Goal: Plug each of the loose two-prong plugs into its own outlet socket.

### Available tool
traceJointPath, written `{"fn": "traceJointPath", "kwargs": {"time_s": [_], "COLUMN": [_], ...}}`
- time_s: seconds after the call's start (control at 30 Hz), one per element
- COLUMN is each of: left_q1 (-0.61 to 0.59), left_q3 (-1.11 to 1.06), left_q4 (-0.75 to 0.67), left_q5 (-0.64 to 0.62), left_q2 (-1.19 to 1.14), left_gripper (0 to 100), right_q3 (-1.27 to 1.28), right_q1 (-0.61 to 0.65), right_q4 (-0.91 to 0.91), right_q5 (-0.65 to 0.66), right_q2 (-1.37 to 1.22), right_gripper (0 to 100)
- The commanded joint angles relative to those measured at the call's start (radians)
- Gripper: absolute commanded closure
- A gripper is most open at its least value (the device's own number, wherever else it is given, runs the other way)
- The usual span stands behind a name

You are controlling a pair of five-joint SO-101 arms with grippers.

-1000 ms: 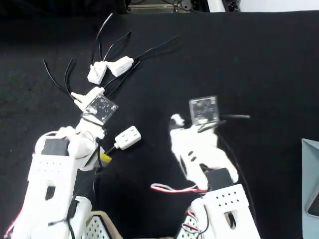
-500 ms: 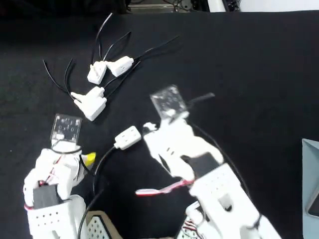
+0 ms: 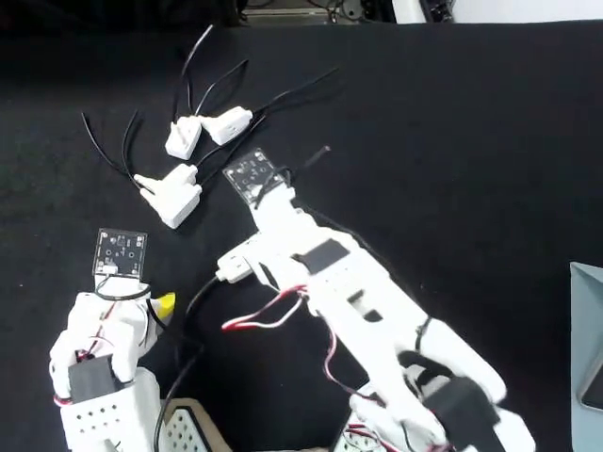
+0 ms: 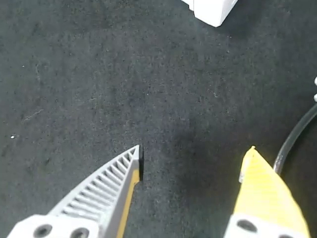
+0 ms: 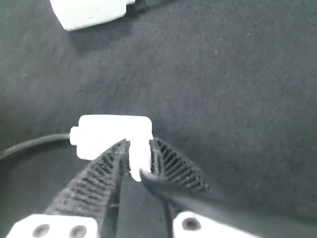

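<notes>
One plug not seated yet: the others sit in the outlet sockets at far left. Right gripper (image 5: 137, 144) jaws pinch the unseated plug; left gripper (image 4: 195, 148) jaws spread, empty.

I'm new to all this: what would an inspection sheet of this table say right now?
Surface: black cloth, flat.
Job's things: sockets with plugs in them at far left; one socket nearer the arms.
Clutter: nothing seen.
Claws: left claw open over bare cloth; right claw shut on a plug.
Cables: black cord runs from the socket; thin black leads on the plugs; red-white wire on the right arm.
Surroundings: grey object at right edge, unclear what.
</notes>
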State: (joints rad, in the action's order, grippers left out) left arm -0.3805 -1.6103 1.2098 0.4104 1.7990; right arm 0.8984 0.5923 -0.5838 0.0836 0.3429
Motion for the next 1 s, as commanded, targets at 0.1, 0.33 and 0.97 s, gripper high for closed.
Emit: {"fn": "traceJointPath", "kwargs": {"time_s": [0.1, 0.33, 0.97], "left_q1": [-0.013, -0.015, -0.015], "left_q3": [0.008, 0.008, -0.005], "left_q4": [-0.009, -0.008, -0.014], "left_q5": [-0.005, -0.005, -0.003], "left_q2": [0.0, 0.0, 0.002], "left_gripper": [68, 68, 68], "right_q3": [-0.099, -0.097, -0.156], "right_q1": [0.012, 0.015, 0.017], "right_q4": [0.034, 0.006, -0.1], "right_q5": [0.011, 0.011, 0.005], "right_q2": [-0.067, -0.096, -0.17], "right_gripper": [98.6, 98.6, 98.6]}}
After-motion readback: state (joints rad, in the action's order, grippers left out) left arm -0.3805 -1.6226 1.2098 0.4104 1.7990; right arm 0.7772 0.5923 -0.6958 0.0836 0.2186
